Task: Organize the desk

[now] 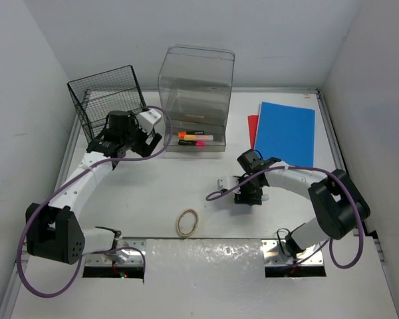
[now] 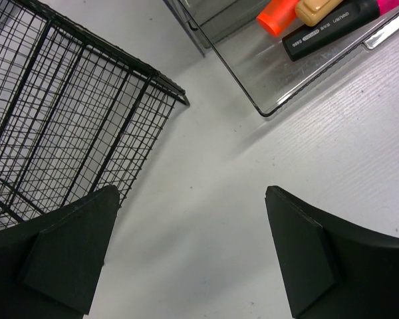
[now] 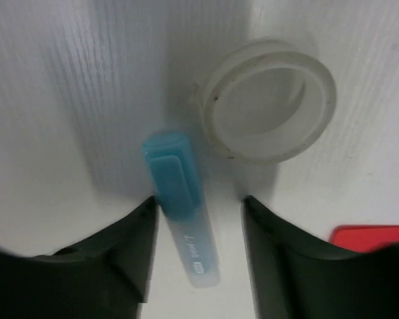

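- The right fingers (image 3: 113, 266) stand partly open, one on each side of a blue highlighter (image 3: 183, 206) lying flat between them. One finger is touching or all but touching its barrel and the other stands a little off, so nothing is clamped.
- Just past the fingertips, beside the highlighter's cap, a translucent tape ring (image 3: 266, 100) lies flat. Whether it touches the cap I cannot tell.
- A red sheet (image 3: 372, 236) shows a corner beside one right finger. From above it peeks out from under a blue notebook (image 1: 286, 133), which lies beyond these fingers.
- The left fingers (image 2: 60, 259) are spread wide with nothing between them.
- Ahead of the left fingers to one side stands a black wire basket (image 2: 53, 119). Ahead to the other side is a clear drawer box (image 2: 253, 66), whose tray holds an orange highlighter (image 2: 277, 14) and a black marker (image 2: 329, 30).
- A rubber band (image 1: 188, 221) lies between the two arms, nearer their bases than either pair of fingers.
- The white worktop (image 1: 153, 186) lies directly under both pairs of fingers and carries everything named.
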Available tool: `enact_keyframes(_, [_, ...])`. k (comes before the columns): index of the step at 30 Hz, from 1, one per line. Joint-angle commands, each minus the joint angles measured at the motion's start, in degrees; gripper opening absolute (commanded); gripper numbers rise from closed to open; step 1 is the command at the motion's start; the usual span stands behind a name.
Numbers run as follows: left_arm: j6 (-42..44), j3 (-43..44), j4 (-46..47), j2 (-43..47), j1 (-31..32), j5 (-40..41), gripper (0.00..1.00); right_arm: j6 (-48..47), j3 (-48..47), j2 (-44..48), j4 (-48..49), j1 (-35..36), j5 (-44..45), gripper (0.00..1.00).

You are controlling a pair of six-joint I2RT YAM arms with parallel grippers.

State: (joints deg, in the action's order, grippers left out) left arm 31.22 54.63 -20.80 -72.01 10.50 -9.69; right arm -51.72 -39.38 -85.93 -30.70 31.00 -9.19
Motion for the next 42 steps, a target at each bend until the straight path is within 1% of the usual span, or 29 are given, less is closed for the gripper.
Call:
enact_keyframes(1, [0.15,0.48,1.55,1.34,-0.48,-0.33,0.91,-1.19,-1.67,-3.71,-4.80,-0.24,-3.29,0.46])
enact_keyframes(2, [0.15,0.56,1.55,1.34,-0.48,-0.33,0.91,-1.01,-1.67,-3.89,-4.72,-0.16,-3.29,0.46])
enact_keyframes(3, [0.15,0.48,1.55,1.34,-0.48,-0.33,0.91,-0.66,-1.84,-3.81,-4.90,-0.15,-2.51,0.33])
enact_keyframes(5, [0.07,0.56,1.55,1.34,-0.48,-0.41,0.90,-0.48,-2.72,-2.15,-5.94,0.46,-2.24,0.19])
enact_keyframes(6, [0.07,0.56,1.55,1.34,-0.48,-0.41,0.91,-0.48,-3.16,-1.18,-6.21,0.72,-1.54,0.00])
enact_keyframes(8, [-0.02,0.48,1.64,1.52,-0.48,-0.41,0.91,0.04,-3.25,1.80,-5.61,2.30,-0.22,0.00])
enact_keyframes(9, [-0.02,0.48,1.55,1.52,-0.48,-0.41,0.91,-0.30,-3.16,5.82,-5.51,3.00,-0.21,0.00])
enact_keyframes(11, [-0.02,0.48,1.72,1.61,-0.48,0.11,0.91,-1.09,-2.73,10.50,-3.77,4.93,-1.00,0.00])
enact_keyframes(12, [-0.02,0.56,1.90,1.52,-0.48,0.37,0.91,-1.45,-2.55,15.22,-2.97,5.47,-1.79,0.00])
enact_keyframes(13, [0.07,0.56,1.90,1.43,-0.48,0.64,0.91,-1.97,-2.55,17.53,-2.01,6.17,-3.88,0.00])
enact_keyframes(16, [-0.11,0.83,2.16,0.91,-0.48,2.04,0.91,-3.29,-4.30,23.34,5.01,8.37,-7.84,0.00])
enact_keyframes(17, [-0.28,0.91,2.25,0.82,-0.48,2.48,0.91,-2.95,-5.61,23.61,11.82,8.89,-10.38,0.00])
enact_keyframes(18, [-0.46,0.74,2.60,0.82,-0.57,2.75,0.91,-1.55,-5.80,23.36,17.02,8.99,-10.50,0.00])
enact_keyframes(19, [-0.72,0.57,2.78,0.82,-0.57,3.01,0.91,-0.06,-5.97,21.09,22.99,9.07,-9.28,0.00])
enact_keyframes(20, [-0.90,0.48,3.04,0.82,-0.57,3.71,0.91,1.17,-7.89,18.81,31.93,9.25,-4.65,0.00])
enact_keyframes(21, [-0.99,0.30,3.48,0.73,-0.48,4.67,0.91,-0.29,-12.17,12.60,35.76,9.16,-1.65,0.00])
enact_keyframes(23, [-1.16,0.21,4.01,0.82,-0.57,6.17,0.91,-3.46,-18.25,4.93,35.19,9.25,5.46,0.00])
enact_keyframes(25, [-1.51,0.12,4.62,0.90,-0.75,7.67,0.91,-5.22,-24.67,-2.45,33.08,9.16,7.78,0.00])
enact_keyframes(26, [-1.60,0.04,4.80,0.90,-0.83,8.19,0.91,-5.84,-30.09,-8.58,32.03,9.25,8.65,0.00])
enact_keyframes(29, [-1.60,0.04,4.89,0.73,-1.27,8.46,0.91,-5.84,-38.04,-17.06,32.19,9.34,10.59,0.00])
enact_keyframes(32, [-1.43,0.04,4.98,0.29,-1.45,8.99,0.91,-6.28,-45.32,-22.94,30.88,9.25,13.49,0.08])
enact_keyframes(33, [-1.43,0.04,4.98,0.11,-1.45,8.99,0.91,-6.54,-46.74,-24.01,29.13,9.34,14.02,0.10])
enact_keyframes(34, [-1.17,0.04,4.98,-0.06,-1.45,8.99,0.90,-7.59,-47.98,-24.80,27.55,9.25,13.59,0.21])
enact_keyframes(35, [-1.16,-0.05,5.06,-0.32,-1.45,8.99,0.91,-7.78,-49.64,-25.86,25.27,9.25,13.41,0.30])
enact_keyframes(36, [-1.08,-0.05,5.15,-0.41,-1.45,8.99,0.91,-7.86,-50.18,-26.21,24.73,9.34,12.80,0.35])
enact_keyframes(37, [-0.99,-0.05,5.24,-0.59,-1.54,8.90,0.91,-7.17,-50.27,-26.39,25.33,9.34,12.79,0.45])
enact_keyframes(39, [-0.99,-0.05,5.24,-0.76,-1.54,8.81,0.91,-6.20,-50.01,-26.92,26.56,9.25,12.97,0.54])
enact_keyframes(40, [-0.81,-0.05,5.24,-0.68,-1.54,8.73,0.90,-5.15,-50.10,-27.09,27.96,9.34,14.10,0.64])
enact_keyframes(42, [-0.73,-0.14,5.06,-0.68,-1.54,8.64,0.91,-3.30,-50.36,-27.62,29.46,9.43,15.51,0.70])
